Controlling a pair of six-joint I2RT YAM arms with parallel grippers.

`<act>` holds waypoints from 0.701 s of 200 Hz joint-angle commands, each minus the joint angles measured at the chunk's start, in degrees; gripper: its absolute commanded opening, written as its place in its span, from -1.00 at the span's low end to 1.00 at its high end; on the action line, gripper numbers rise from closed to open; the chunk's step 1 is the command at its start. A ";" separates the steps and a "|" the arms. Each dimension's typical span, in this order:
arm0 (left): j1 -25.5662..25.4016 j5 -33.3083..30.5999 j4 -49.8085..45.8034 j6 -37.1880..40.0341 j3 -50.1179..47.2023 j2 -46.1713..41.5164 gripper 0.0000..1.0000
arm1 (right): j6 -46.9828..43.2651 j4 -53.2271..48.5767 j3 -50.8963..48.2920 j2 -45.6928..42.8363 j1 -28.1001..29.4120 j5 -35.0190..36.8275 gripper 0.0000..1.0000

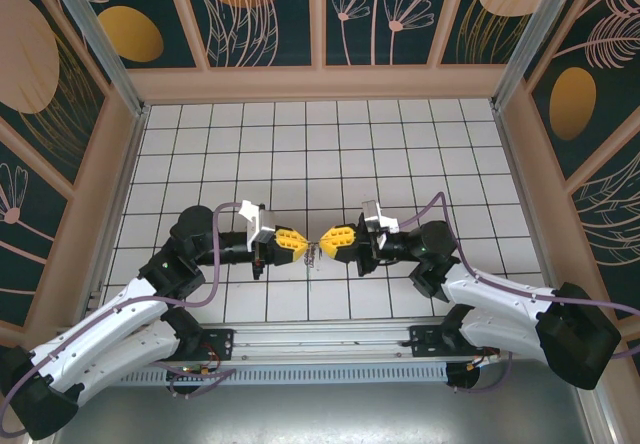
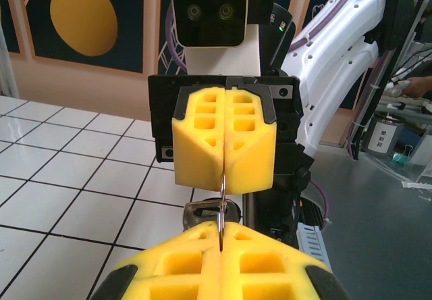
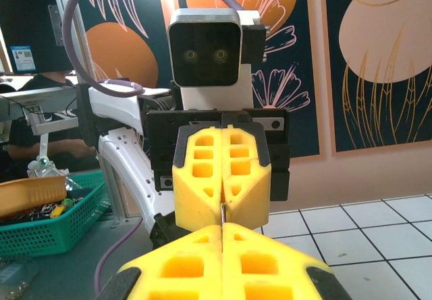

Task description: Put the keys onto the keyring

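Both pinch the keyring (image 2: 221,202): left tool (image 1: 300,244), right tool (image 1: 328,242); green basket (image 3: 61,229) holds small clutter.

Robot lab, tiled table (image 1: 300,144), green basket (image 3: 64,229)

left arm (image 1: 100,339) and right arm (image 1: 500,299) bend inward; left fingers (image 1: 287,243) and right fingers (image 1: 340,238) closed tight, tips facing, nearly touching.

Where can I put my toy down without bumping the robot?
The far tiles of the table, up to the back wall, are bare. It is crowded at the near middle, where left gripper and right gripper pinch the keyring.
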 commanded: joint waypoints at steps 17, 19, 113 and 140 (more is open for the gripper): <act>-0.34 1.19 1.65 0.96 1.79 -0.33 -1.00 | 0.90 2.95 1.06 0.66 -0.26 -2.13 -1.00; -0.31 1.22 1.66 0.98 1.81 -0.33 -1.00 | 0.96 3.01 1.11 0.64 -0.31 -2.17 -1.00; -0.36 1.28 1.57 0.99 1.79 -0.54 -1.00 | 0.76 3.67 1.07 0.29 -0.26 -1.16 -1.00; -0.40 1.23 1.56 0.92 1.81 -0.68 -1.00 | 0.71 3.93 0.55 -0.36 -0.26 -0.89 -1.00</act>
